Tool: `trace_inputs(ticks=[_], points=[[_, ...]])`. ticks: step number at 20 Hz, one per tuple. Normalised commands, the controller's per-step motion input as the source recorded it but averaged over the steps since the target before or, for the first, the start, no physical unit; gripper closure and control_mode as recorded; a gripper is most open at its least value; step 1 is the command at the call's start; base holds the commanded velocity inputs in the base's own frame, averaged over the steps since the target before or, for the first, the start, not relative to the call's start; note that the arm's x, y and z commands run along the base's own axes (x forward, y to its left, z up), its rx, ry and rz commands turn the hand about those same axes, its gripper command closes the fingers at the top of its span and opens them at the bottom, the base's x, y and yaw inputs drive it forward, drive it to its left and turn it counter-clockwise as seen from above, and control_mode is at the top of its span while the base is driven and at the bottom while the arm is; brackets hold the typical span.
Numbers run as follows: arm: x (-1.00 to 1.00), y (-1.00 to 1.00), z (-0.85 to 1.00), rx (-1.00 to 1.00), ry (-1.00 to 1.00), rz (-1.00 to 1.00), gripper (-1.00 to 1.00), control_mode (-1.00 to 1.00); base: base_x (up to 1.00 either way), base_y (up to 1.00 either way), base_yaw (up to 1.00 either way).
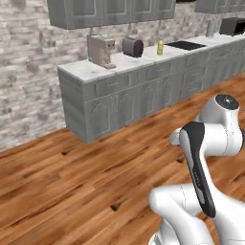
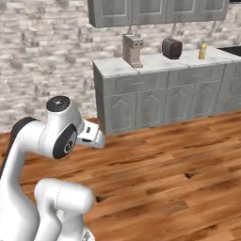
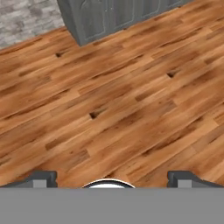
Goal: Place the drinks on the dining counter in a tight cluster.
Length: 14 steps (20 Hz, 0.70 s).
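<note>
None of the three drinks, nor the dining island they belong on, can be picked out from where I stand, so which way they lie from the claw [image 3: 112, 177] I cannot tell. In the hand view the claw points down at bare wooden floor [image 3: 122, 100], its two dark fingertips [image 3: 41, 177] set far apart with nothing between them. The arm [image 1: 201, 167] is folded up close over the base. Ahead, across an open stretch of floor, stands a grey cabinet run [image 1: 124, 98] against the brick wall, its marble worktop [image 2: 155, 63] carrying a coffee machine [image 1: 101, 51], a toaster [image 1: 132, 47] and a small yellow bottle [image 1: 160, 47]; that is not the island. My guess is the base must drive or turn before any reach makes sense.
</note>
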Motion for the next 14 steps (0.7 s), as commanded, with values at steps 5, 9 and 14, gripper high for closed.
trace_inputs(ticks=[5, 9, 14], points=[[0.0, 0.0, 0.0, 0.0, 0.0, 0.0, -1.0, 1.0, 1.0, -0.01, -0.44], [0.0, 0.0, 0.0, 0.0, 0.0, 0.0, -1.0, 1.0, 1.0, -0.01, -0.35], [0.0, 0.0, 0.0, 0.0, 0.0, 0.0, -1.0, 1.0, 1.0, -0.08, -0.09]])
